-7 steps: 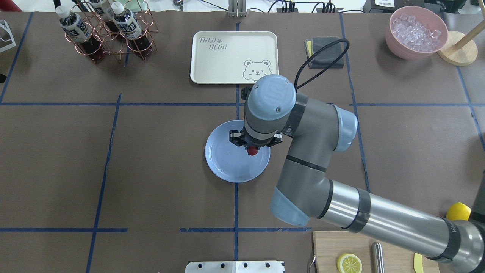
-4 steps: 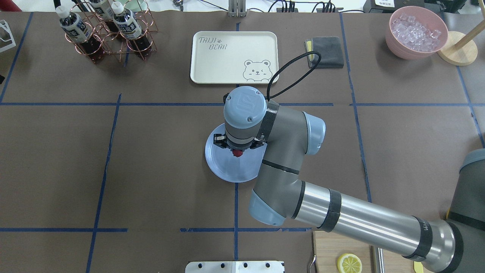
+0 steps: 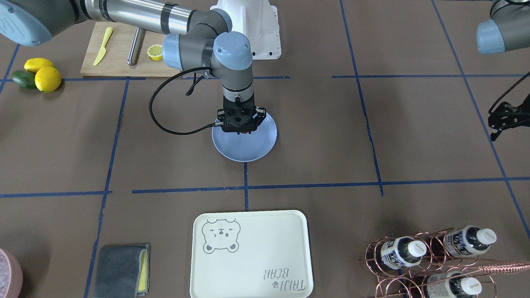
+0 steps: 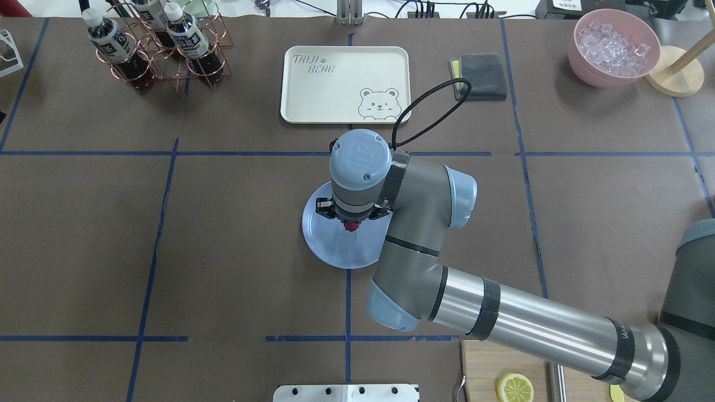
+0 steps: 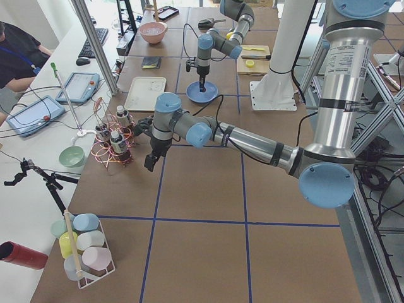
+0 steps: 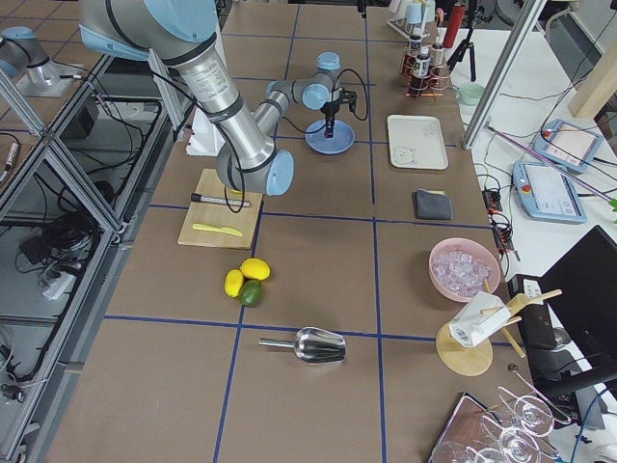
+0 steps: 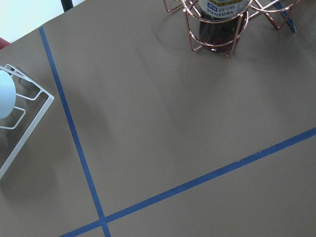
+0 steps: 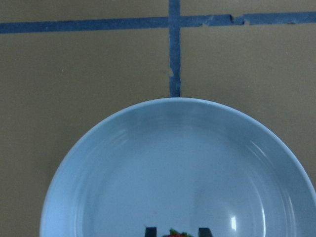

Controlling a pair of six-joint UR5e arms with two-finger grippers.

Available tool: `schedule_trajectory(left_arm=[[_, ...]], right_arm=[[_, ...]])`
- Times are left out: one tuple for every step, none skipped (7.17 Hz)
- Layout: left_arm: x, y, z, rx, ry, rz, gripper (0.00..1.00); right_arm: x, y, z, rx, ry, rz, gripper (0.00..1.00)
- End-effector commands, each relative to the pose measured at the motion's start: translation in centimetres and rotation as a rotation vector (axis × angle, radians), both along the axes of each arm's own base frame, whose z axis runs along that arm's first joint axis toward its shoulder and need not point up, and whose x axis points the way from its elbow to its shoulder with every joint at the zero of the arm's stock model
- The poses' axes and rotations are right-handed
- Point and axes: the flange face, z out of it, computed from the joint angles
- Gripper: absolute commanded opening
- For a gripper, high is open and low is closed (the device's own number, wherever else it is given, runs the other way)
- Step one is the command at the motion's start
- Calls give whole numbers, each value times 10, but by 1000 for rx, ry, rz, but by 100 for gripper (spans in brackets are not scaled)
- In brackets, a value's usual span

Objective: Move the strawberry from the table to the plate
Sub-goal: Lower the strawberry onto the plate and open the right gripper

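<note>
The light-blue plate [image 4: 329,248] lies at the middle of the brown table [image 4: 223,234], also seen as the plate [image 3: 248,151] from the front. My right gripper [image 4: 351,222] hangs straight down over the plate's middle, shut on the small red strawberry [image 4: 351,226]. In the right wrist view the strawberry [image 8: 177,234] peeks in at the bottom edge between two dark fingertips [image 8: 150,231], just above the plate [image 8: 177,163]. My left gripper [image 3: 495,124] hovers far off near the bottle rack; it is wide open.
A cream bear tray [image 4: 345,84] and a grey cloth [image 4: 480,76] lie behind the plate. A copper bottle rack [image 4: 156,47] stands back left, a pink ice bowl [image 4: 613,47] back right. The cutting board [image 3: 120,54], lemons [image 3: 47,78] and avocado [image 3: 22,79] sit near the robot.
My right arm carried the strawberry leftward from the plate's right side to over its middle, then held nearly still for the last half second.
</note>
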Motion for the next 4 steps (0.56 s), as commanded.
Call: schedule_trajectory(left_arm=[[-1, 0, 1, -3, -1, -2, 100], [-1, -1, 2, -3, -1, -2, 100], [-1, -1, 2, -4, -1, -3, 100], [-1, -1, 2, -4, -1, -3, 100]], right_arm=[[-2, -1, 3, -2, 6, 0, 0], [-2, -1, 4, -1, 6, -1, 0], [-4, -2, 6, -1, 11, 1, 0], [-4, -2, 6, -1, 11, 1, 0]])
